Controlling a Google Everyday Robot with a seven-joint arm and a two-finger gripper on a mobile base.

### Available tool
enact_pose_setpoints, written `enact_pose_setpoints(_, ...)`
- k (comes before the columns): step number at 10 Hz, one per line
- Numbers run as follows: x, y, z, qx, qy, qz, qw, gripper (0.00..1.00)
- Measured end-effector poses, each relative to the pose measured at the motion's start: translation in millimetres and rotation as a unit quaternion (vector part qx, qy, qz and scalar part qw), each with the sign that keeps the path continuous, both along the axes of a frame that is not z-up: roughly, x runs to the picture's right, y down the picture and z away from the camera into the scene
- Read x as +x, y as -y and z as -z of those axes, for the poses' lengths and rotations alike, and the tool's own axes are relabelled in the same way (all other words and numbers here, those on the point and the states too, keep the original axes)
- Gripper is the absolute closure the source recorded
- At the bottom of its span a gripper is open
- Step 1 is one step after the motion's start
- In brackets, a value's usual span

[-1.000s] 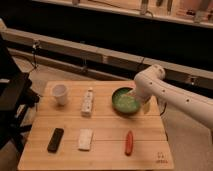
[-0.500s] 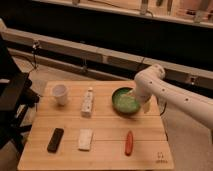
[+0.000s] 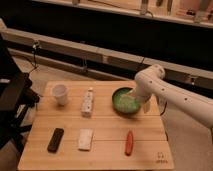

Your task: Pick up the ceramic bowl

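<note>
**While the gripper [image 3: 135,98] hangs at its rim, the ceramic bowl [image 3: 122,102] sits unlifted**

Because the ceramic bowl is wide and shallow, a hold on its rim looks like the likely plan. That would explain why the gripper sits low over the bowl's right side, at or just inside the rim. The white arm [image 3: 172,94] slopes away to the right of the bowl. The gripper is open and not holding anything.

The bowl appears to rest flat on the wooden table [image 3: 107,127], so I judge the lift not yet begun. Left of the bowl lies a pale bottle [image 3: 88,102], and further left stands a small white cup [image 3: 60,94]. In front of the bowl, towards the camera, lie a red-orange stick [image 3: 129,142], a white block [image 3: 85,139] and a dark flat item [image 3: 55,140]. All are well apart from the bowl, which should leave it room to come straight up.
</note>
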State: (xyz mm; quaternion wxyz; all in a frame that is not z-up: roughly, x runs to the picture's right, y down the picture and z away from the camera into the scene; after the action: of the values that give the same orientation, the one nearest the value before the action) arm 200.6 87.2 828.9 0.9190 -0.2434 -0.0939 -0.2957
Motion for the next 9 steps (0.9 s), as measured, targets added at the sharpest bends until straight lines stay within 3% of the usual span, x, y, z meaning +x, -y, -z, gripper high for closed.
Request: enact_pose_setpoints(9, -0.1, -3.7, -15.1, -0.010, 0.003, 0.000, 0.9999, 0.20)
